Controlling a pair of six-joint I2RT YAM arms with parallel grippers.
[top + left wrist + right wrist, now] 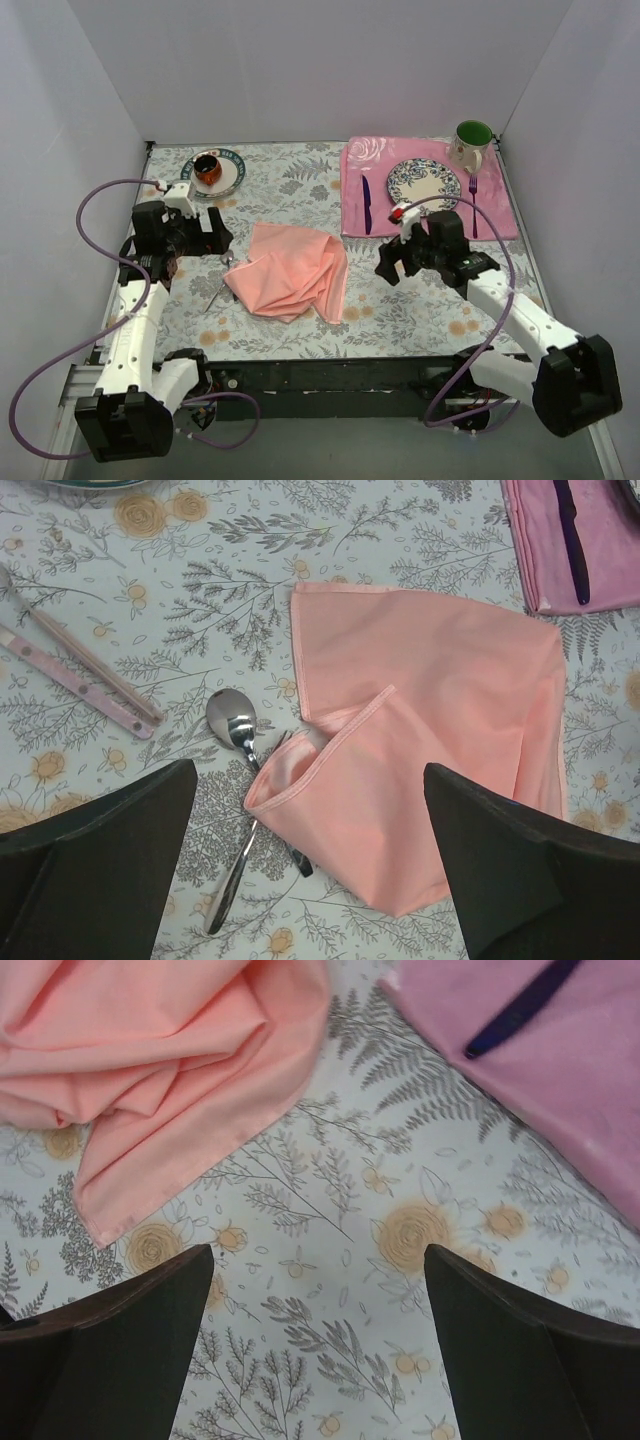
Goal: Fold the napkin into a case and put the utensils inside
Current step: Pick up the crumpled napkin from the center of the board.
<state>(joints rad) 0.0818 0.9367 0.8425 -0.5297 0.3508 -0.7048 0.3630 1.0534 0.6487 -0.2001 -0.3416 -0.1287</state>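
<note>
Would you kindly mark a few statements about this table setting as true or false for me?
1. The salmon-pink cloth napkin is folded into a narrow pouch. False: it lies loosely rumpled.
2. The bowl of the shiny silver metal spoon lies uncovered beside the napkin. True.
3. The left gripper has its fingers clamped on the napkin. False: they stand open, holding nothing.
4. The purple knife lies on the pink rose-patterned placemat. True.
5. The green mug stands left of the napkin. False: it stands far to the right, at the placemat's far corner.

Lab booth — white walls (300, 70) box in a table (290, 185).
</note>
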